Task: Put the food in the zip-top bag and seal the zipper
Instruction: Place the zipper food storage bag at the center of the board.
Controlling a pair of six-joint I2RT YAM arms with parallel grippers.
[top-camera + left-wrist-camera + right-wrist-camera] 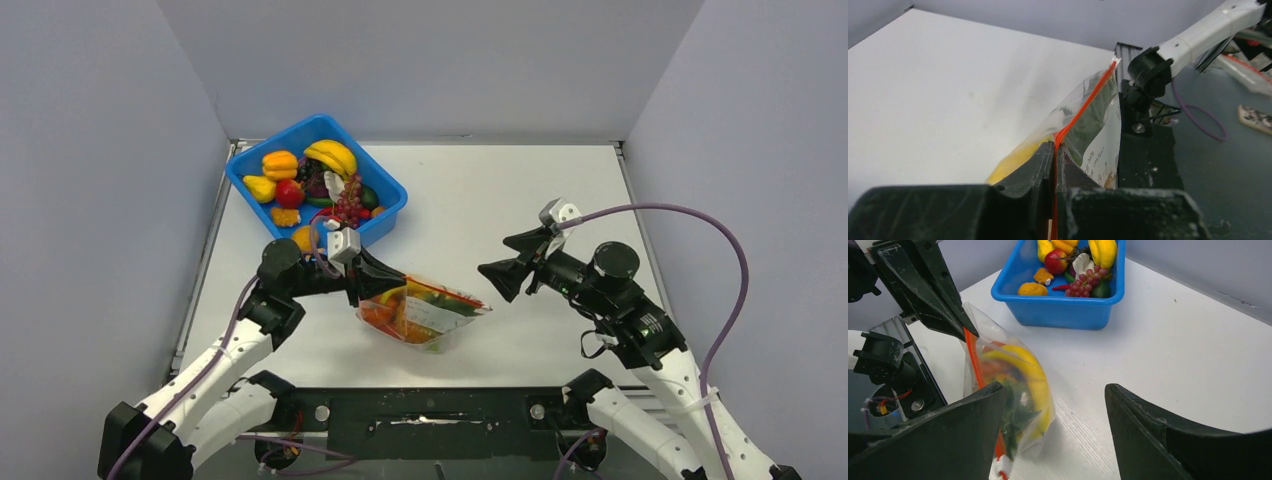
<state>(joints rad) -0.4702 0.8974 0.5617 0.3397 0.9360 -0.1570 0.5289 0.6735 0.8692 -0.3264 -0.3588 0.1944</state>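
The left gripper (382, 287) sits just left of centre in the top view, its two black fingers pressed together on the zipper (450, 297), the thin red-orange strip along the mouth of the zip-top bag (425, 320). In the left wrist view the strip runs as one line from between the closed fingers toward the upper right of the frame, with clear plastic on both sides of it and a white label (1103, 160) with writing on the right side. The bag hangs from the left gripper above the white counter (520, 180) a little below centre of the top view, its mouth edge uppermost. It holds some of the food (1030, 372): a yellow piece, with green and orange shapes showing through the plastic that are too blurred to name. The right gripper (503, 257) hovers right of centre, jaws wide apart and holding nothing, pointed at the bag's right end and apart from it; in its own wrist view the bag shows between its two dark fingers, farther off. More food lies in the blue bin (385, 218) at the upper left of the top view, just behind the left gripper: bananas (333, 157), a red tomato (290, 192), purple grapes (348, 203) and an orange pepper (280, 163) among them
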